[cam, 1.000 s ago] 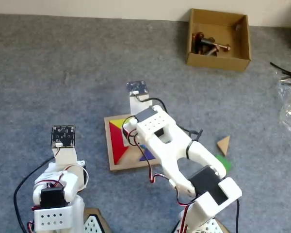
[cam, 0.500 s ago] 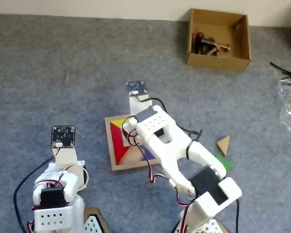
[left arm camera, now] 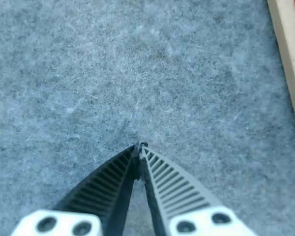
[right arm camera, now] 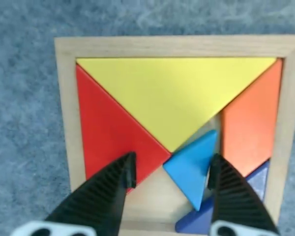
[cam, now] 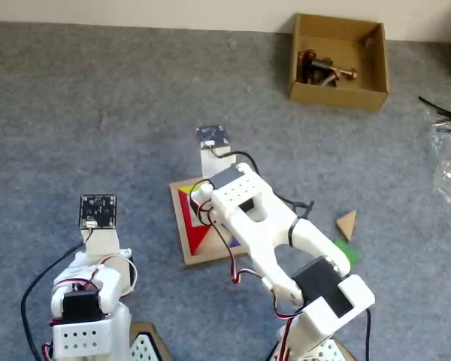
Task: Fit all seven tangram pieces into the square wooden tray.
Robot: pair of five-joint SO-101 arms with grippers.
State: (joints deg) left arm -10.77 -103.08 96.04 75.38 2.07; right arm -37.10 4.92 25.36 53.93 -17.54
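1. At the near edge of the grey felt table (cam: 98, 98), the left arm (cam: 83, 308) is folded up over its own base, a short way to the left of the tray.
2. The left gripper (left arm camera: 139, 146) points down at bare felt with its two ribbed fingers pressed tip to tip and nothing between them. The tray's wooden rim (left arm camera: 285, 59) runs past off to one side.
3. The right arm (cam: 286, 241) reaches from its base forward and to the left, over the square wooden tray (cam: 179, 226). It hides most of the tray in the high view.
4. The right gripper (right arm camera: 173, 164) hangs over the tray with its fingers spread wide and holds nothing. The light blue triangle (right arm camera: 191, 167) sits between them. One fingertip is over the red triangle (right arm camera: 108, 132), the other over the seam beside the orange piece (right arm camera: 250, 123). Whether either tip touches cannot be told.
5. Inside the tray, the yellow triangle (right arm camera: 174, 93) fills the far side, with the red one against one edge and the orange piece against the other. A dark blue piece (right arm camera: 258, 179) sits in the corner. Bare wood shows next to the light blue triangle.
6. To the right of the tray, a tan triangle (cam: 347, 224) lies loose on the felt. A green piece (cam: 344, 250) just nearer is partly hidden by the right arm.
7. Farthest back stands a cardboard box (cam: 334, 96) holding small metal parts.
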